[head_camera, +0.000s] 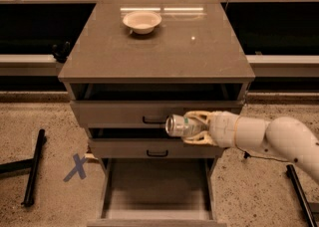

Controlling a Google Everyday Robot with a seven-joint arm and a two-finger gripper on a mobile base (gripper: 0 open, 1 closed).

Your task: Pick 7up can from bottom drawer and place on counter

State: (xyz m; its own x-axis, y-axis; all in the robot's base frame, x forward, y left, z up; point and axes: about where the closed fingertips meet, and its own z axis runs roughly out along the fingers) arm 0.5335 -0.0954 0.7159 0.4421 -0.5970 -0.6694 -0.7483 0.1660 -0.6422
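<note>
My gripper [188,127] is shut on the 7up can [177,125], holding it on its side in the air in front of the two upper drawers, silvery end facing left. The white arm reaches in from the right. The bottom drawer [157,191] is pulled out below, its flat floor bare. The counter [159,47] lies above and behind the can, with a white bowl [142,21] at its far middle.
Two upper drawers with black handles [154,120] are slightly ajar. A blue tape X [76,167] marks the floor at left. Black bars lie on the floor at left [34,167] and right [299,191].
</note>
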